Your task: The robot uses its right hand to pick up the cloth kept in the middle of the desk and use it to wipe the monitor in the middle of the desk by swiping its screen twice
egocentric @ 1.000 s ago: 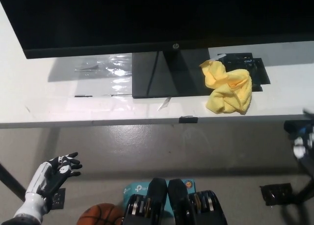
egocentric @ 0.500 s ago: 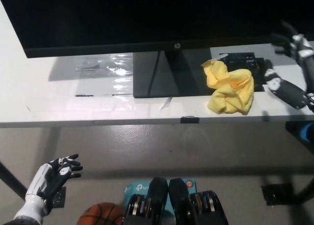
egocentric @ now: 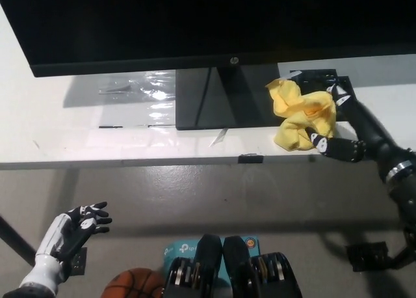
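Observation:
A crumpled yellow cloth lies on the white desk, just right of the monitor's black stand. The big black monitor fills the top of the head view, its screen dark. My black right hand is moving in above the cloth's right side, fingers spread and not yet touching it; the cloth still rests on the desk. My white left hand hangs low at the lower left, below the desk edge, with fingers apart and nothing in them.
A black flat object lies behind the cloth under the monitor. A small dark clip sits on the desk's front edge. Below, on the floor, are a basketball and a dark block.
My right hand came in from the right, rose to the desk, then moved in above the cloth's right side. Cloth and left hand have stayed put.

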{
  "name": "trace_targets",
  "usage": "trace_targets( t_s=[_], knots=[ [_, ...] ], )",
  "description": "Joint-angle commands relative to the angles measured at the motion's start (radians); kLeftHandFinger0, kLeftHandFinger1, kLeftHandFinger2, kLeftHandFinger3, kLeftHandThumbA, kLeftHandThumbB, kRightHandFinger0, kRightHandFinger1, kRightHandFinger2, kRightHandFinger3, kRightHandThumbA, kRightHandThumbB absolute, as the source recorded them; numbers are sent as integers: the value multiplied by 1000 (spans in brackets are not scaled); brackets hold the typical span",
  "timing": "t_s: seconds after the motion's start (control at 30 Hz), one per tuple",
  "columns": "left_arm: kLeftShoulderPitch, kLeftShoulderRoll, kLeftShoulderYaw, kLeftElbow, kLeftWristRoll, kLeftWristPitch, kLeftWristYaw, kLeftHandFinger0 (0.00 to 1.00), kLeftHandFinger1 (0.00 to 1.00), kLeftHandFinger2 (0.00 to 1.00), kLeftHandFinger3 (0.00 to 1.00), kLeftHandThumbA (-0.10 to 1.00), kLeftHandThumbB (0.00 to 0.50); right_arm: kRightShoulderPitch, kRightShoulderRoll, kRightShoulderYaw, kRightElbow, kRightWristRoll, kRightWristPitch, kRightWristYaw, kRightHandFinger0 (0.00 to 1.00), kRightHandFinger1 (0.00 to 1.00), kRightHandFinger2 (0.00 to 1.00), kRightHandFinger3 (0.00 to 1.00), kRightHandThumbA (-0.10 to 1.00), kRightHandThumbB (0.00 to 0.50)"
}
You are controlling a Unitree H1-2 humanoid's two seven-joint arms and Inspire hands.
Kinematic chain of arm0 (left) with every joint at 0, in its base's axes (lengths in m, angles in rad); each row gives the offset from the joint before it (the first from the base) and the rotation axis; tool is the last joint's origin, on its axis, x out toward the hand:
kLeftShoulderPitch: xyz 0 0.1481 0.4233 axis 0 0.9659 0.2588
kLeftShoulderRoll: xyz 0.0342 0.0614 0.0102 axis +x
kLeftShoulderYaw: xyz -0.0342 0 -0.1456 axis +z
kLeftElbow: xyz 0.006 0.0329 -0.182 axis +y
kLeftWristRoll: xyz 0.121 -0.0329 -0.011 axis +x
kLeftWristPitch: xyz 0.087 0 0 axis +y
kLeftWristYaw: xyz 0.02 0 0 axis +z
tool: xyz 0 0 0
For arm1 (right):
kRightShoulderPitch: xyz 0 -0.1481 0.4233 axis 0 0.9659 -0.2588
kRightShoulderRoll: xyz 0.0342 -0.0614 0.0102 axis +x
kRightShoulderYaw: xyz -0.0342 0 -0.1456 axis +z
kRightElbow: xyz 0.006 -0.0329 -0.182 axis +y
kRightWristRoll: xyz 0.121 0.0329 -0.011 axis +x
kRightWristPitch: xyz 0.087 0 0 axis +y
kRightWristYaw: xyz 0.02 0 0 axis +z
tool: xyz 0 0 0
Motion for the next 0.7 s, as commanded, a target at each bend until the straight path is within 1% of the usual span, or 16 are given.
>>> trace_targets(
  t_s=[0.0, 0.1, 0.13, 0.2, 0.23, 0.27, 0.33, 0.37, 0.4, 0.43, 0.47, 0.53, 0.6, 0.67],
  knots=[
    [-15, 20, -5, -16, 1, -10, -17, 720, 683, 851, 1000, 264, 0, -55, -4, 14, 19, -78, 45, 44, 1000, 1000, 1000, 1000, 581, 356],
    [-16, 19, -2, -11, -5, -7, -19, 739, 685, 849, 1000, 263, 2, -71, -2, 28, 80, -66, 45, 32, 1000, 1000, 1000, 1000, 565, 354],
    [-17, 20, -3, -6, -4, -16, -22, 730, 681, 847, 1000, 260, 0, -81, -1, 37, 103, -75, 45, 31, 1000, 1000, 1000, 1000, 583, 365],
    [-15, 21, -4, -9, -2, -14, -22, 734, 693, 859, 1000, 264, 0, -94, 0, 46, 145, -87, 25, 24, 1000, 1000, 1000, 1000, 582, 356],
    [-14, 19, -4, -9, -7, -14, -25, 731, 685, 842, 1000, 262, 0, -113, 3, 50, 185, -91, 29, 23, 1000, 1000, 1000, 1000, 578, 350],
    [-13, 20, -5, -10, -6, -11, -27, 731, 689, 844, 1000, 264, 3, -123, 7, 48, 208, -90, 20, 17, 1000, 1000, 1000, 1000, 573, 344],
    [-13, 17, -3, -13, -8, -9, -23, 731, 687, 848, 1000, 249, 0, -161, 15, 53, 250, -102, 29, 16, 1000, 1000, 1000, 1000, 591, 322],
    [-19, 16, -5, -11, -5, -6, -21, 722, 684, 847, 1000, 253, 3, -176, 17, 50, 269, -102, 28, 14, 1000, 1000, 1000, 1000, 597, 329],
    [-18, 17, -5, -12, -4, -4, -21, 738, 687, 849, 1000, 255, 0, -183, 19, 50, 282, -102, 21, 11, 1000, 1000, 1000, 1000, 594, 326],
    [-16, 17, -6, -13, -4, -2, -21, 746, 691, 852, 1000, 258, 9, -192, 23, 46, 310, -97, 2, 6, 1000, 1000, 1000, 1000, 589, 331],
    [-15, 17, -6, -12, -4, -2, -22, 750, 695, 855, 1000, 263, 10, -195, 25, 44, 319, -96, -4, 5, 1000, 1000, 1000, 1000, 593, 309],
    [-18, 19, -5, -6, -6, -2, -23, 742, 683, 847, 1000, 275, 22, -216, 26, 46, 350, -106, -7, 1, 1000, 1000, 1000, 1000, 601, 334],
    [-20, 23, -8, -2, 0, -7, -25, 757, 687, 851, 1000, 283, 11, -234, 34, 39, 379, -104, -10, -6, 1000, 1000, 1000, 1000, 588, 331],
    [-20, 23, -9, -11, 0, 0, -23, 759, 688, 855, 1000, 282, 9, -248, 37, 42, 394, -108, -12, -7, 1000, 1000, 1000, 1000, 589, 326]
  ],
)
